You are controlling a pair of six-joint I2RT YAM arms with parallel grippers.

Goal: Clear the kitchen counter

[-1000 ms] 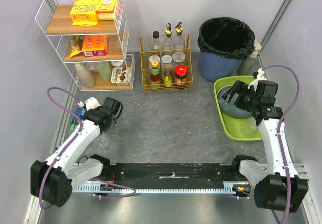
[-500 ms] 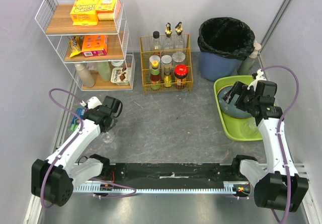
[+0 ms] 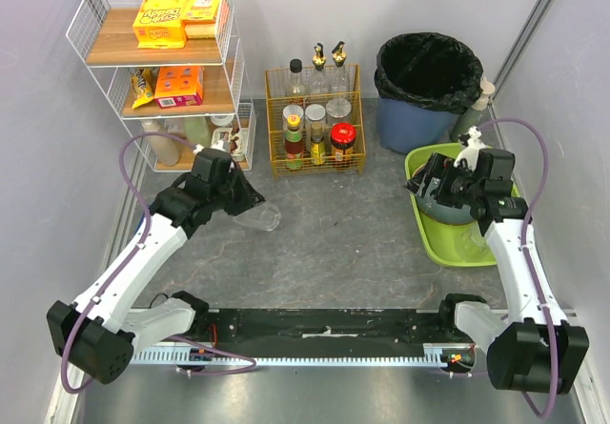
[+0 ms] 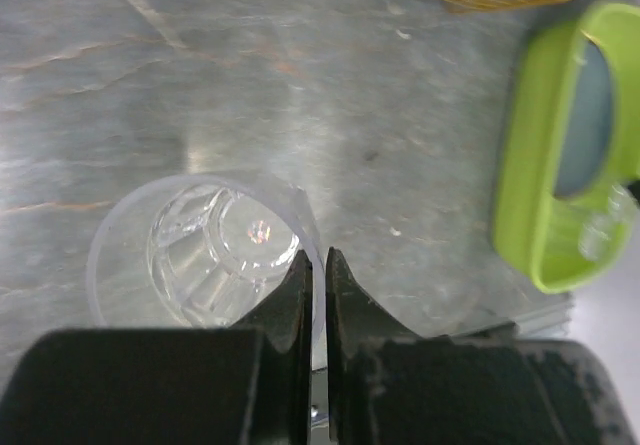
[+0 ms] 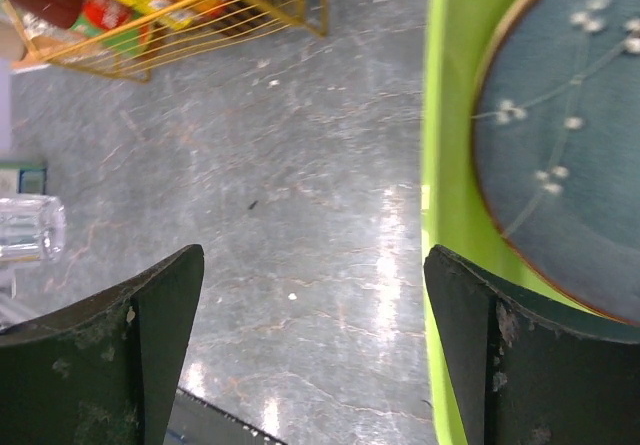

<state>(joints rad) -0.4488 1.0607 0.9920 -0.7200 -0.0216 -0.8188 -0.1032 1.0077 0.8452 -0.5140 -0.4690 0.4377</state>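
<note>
A clear drinking glass [image 3: 264,219] hangs tilted just above the dark grey kitchen counter [image 3: 343,248], left of the middle. My left gripper [image 3: 244,205] is shut on its rim. The left wrist view shows the glass [image 4: 200,255] from its open end, with one finger inside the rim, one outside, and the gripper [image 4: 318,273] pinching the wall. My right gripper [image 3: 429,182] hovers over the left edge of the lime-green tray [image 3: 477,252], wide open [image 5: 312,255] and empty. A blue-grey dish [image 5: 570,135] lies in the tray [image 5: 447,165].
A white wire rack [image 3: 167,71] with boxes and bottles stands at the back left. Beside it is a yellow wire caddy [image 3: 315,124] of bottles and jars. A blue bin with a black liner [image 3: 426,86] sits at the back right.
My left gripper has shut on the glass's rim, lifted it off the counter's left side and carried it back and to the right. The right gripper shifted slightly left.
</note>
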